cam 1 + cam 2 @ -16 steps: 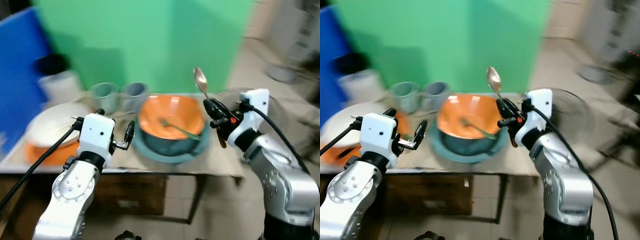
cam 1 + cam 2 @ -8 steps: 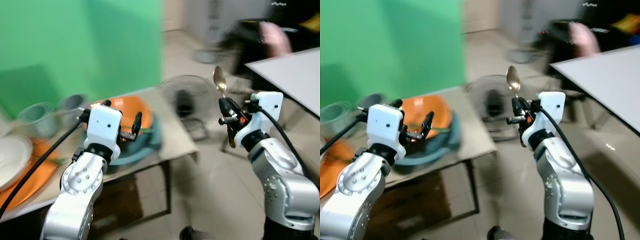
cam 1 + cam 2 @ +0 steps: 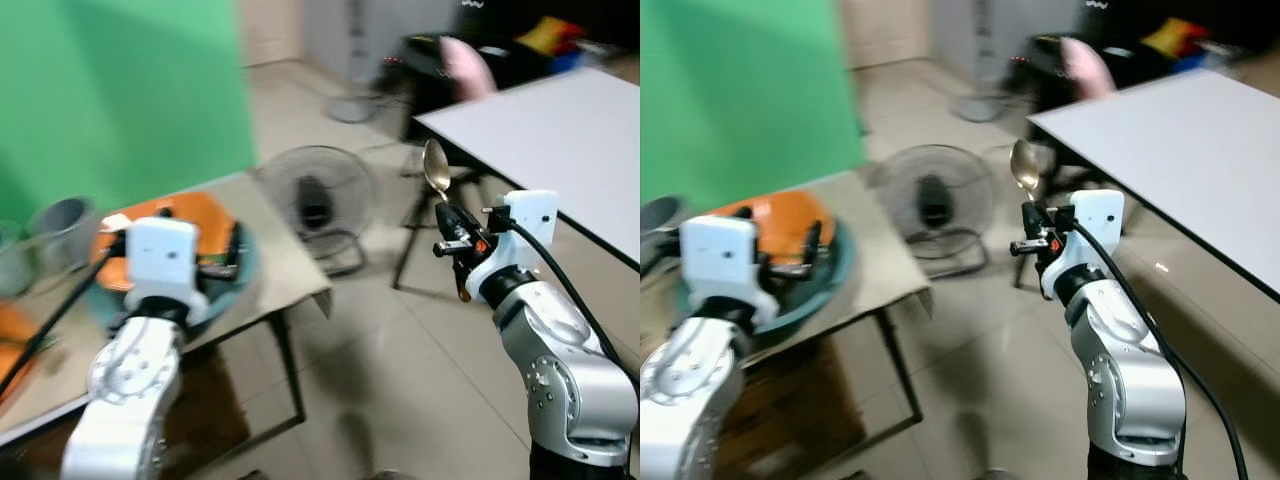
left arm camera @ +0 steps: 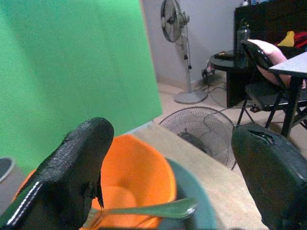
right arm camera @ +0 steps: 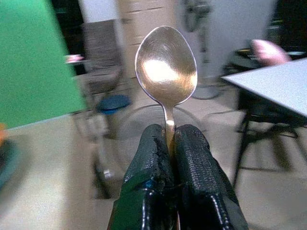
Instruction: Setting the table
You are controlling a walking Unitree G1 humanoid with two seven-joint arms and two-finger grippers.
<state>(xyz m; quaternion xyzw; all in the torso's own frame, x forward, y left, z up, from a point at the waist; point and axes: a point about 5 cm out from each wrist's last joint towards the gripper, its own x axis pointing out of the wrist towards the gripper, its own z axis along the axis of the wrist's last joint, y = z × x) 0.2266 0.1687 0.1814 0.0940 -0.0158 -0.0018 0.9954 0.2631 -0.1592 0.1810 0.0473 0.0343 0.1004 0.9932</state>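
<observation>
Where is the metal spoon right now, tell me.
The spoon stands upright, bowl up, pinched in the right gripper, held over the floor between the fan and the white table.

Right arm was raised in front of torso, elbow bent, right gripper (image 3: 449, 222) pinched tight on a spoon (image 5: 166, 72) shaft, bowl pointing up. Left arm was bent and lifted too, left gripper (image 4: 172, 167) fingers (image 4: 72, 165) spread wide apart, holding nothing.

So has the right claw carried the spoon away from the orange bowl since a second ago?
Yes. The right claw with the spoon has gone from beside the orange bowl toward the white table.
</observation>
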